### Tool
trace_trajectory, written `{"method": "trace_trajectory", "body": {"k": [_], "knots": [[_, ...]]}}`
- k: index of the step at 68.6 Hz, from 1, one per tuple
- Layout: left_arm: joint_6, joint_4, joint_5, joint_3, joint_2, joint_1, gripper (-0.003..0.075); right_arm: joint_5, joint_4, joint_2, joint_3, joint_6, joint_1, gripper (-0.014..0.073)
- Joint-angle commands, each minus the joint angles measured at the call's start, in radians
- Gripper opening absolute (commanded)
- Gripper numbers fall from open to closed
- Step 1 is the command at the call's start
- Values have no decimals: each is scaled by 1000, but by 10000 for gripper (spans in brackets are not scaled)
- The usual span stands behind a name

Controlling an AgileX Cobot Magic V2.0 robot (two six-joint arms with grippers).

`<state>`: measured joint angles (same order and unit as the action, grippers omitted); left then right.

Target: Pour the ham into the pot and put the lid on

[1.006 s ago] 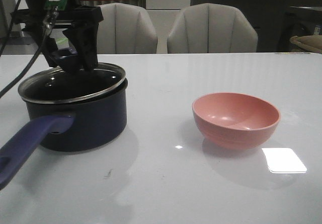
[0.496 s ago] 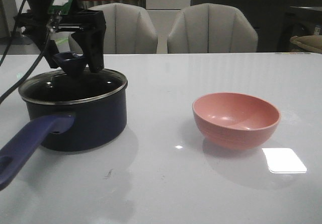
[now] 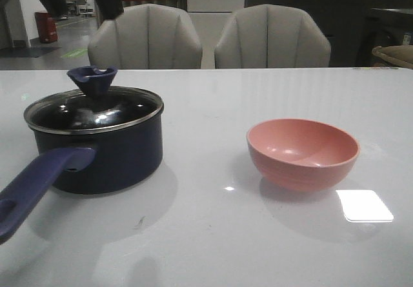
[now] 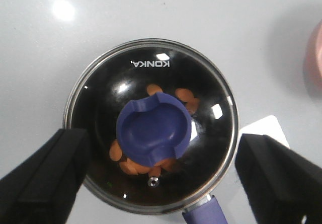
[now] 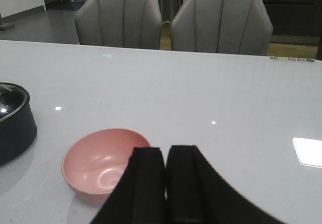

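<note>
The lid (image 3: 95, 109) sits level on the pot (image 3: 97, 155), its metal rim meeting the pot's rim all round as far as the front view shows, and the dark blue knob (image 4: 153, 132) stands upright at its middle. Through the glass the ham (image 4: 187, 95) shows as orange slices on the pot's floor, some at about one o'clock from the knob and more from six to eight o'clock. The left end effector (image 4: 161, 176) hangs above the lid, spread wide and holding nothing, one finger (image 4: 43, 176) at eight o'clock and the other at four o'clock from the knob. The right end effector (image 5: 165, 183) has its fingers pressed together on nothing, with the pink bowl (image 3: 302, 153) just beyond them, empty. On the counter (image 3: 258, 235) that bowl lies at three o'clock from the pot, well apart. The task looks done; the step in hand is a clean retreat. The left arm should lift straight up, keeping both fingers wide of the knob, and should swing aside only once it is high enough, clear of the long handle (image 3: 32, 187), which reaches toward seven o'clock.
</note>
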<state>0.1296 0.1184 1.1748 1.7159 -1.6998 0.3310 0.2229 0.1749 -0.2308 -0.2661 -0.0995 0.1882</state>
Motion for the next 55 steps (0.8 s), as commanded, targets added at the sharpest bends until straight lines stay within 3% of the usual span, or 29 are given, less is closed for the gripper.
{"method": "trace_trajectory", "body": {"k": [1,39,55], "knots": [[0,11,-95,-67,177,9,625,-85,-4,-6,-28,-10,1,153],[0,103,-526,-774,874,9,625,-85,-4,-6,-28,-10,1,153],[0,103,-614,-1027,1178,9,624,-85,-4,-6,-28,-10,1,153]]}}
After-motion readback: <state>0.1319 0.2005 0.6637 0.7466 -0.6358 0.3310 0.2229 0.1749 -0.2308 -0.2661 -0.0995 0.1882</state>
